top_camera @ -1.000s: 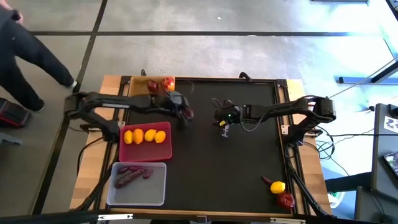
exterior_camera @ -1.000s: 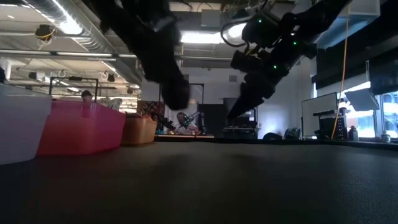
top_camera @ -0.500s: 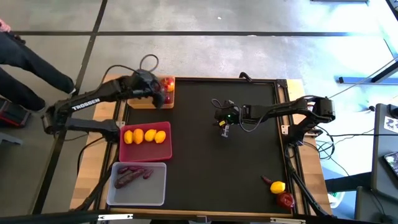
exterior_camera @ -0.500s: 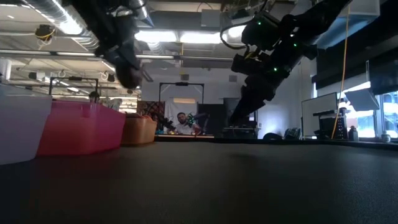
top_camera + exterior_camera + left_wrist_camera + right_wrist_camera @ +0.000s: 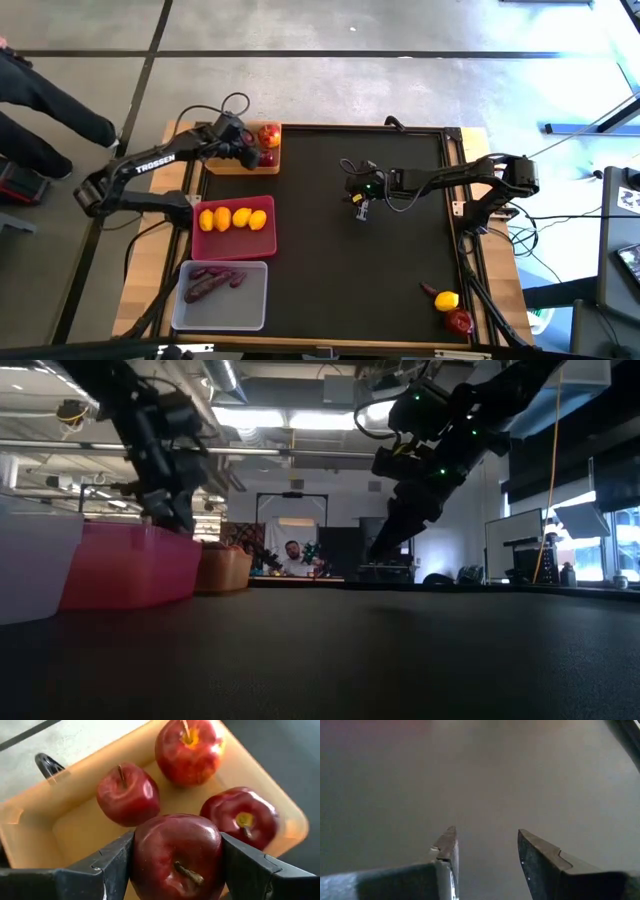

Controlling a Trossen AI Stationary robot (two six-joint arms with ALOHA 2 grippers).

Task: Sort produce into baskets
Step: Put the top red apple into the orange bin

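My left gripper (image 5: 250, 152) hangs over the tan tray (image 5: 222, 163) at the table's far left, shut on a dark-red apple (image 5: 177, 852). Three more apples (image 5: 127, 795) (image 5: 189, 750) (image 5: 240, 817) rest on the tray's floor. The pink tray (image 5: 233, 240) holds lemons (image 5: 232, 218), and the translucent tray (image 5: 220, 305) holds purple roots (image 5: 212, 284). My right gripper (image 5: 360, 207) hangs open over the middle of the mat, nothing between its fingers (image 5: 447, 845). My left gripper pinches the apple by two opposite sides (image 5: 142, 855) between its two fingers (image 5: 107, 865). The fingers slant down from the table's left. The apple's stem end (image 5: 187, 872) faces back toward the wrist, and the apple hangs above the apples in the tan tray.
A lemon (image 5: 447, 299), an apple (image 5: 459, 321) and a root (image 5: 428, 290) lie loose at the mat's near right corner. The middle of the black mat (image 5: 350, 270) is bare. A person (image 5: 45, 85) stands beyond the table's far left corner.
My left gripper has swung from over the mat beside the pink tray toward the table's far left, carrying the apple, and now hangs over the tan tray; it has turned as it went.
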